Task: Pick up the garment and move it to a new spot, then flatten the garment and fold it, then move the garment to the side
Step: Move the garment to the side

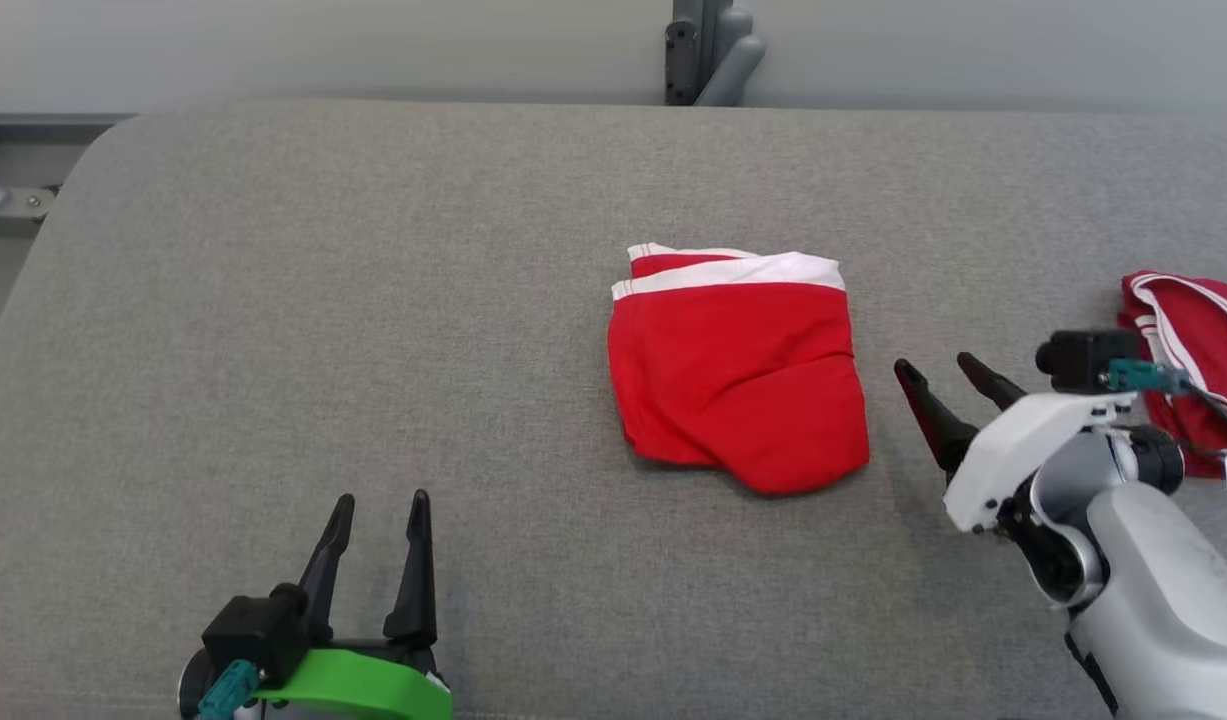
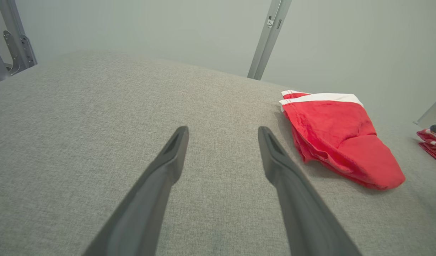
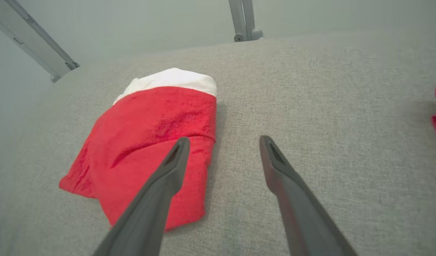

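Left hand (image 1: 383, 496) sits closest, low and well to the left of the red garment (image 1: 738, 385). Its two fingers are spread wide with nothing in them. Right hand (image 1: 934, 362) is just to the right of the garment, also spread wide and holding nothing.

If a hand grabs only the top layer, the fold may fall open. Sliding the garment to the right could bump the other red cloth (image 1: 1198, 340), which lies far to the right of the garment.

The garment lies folded on the grey desk (image 1: 373, 300), between the two hands. It is red with a white band along its far edge, and its near corner looks puffy.
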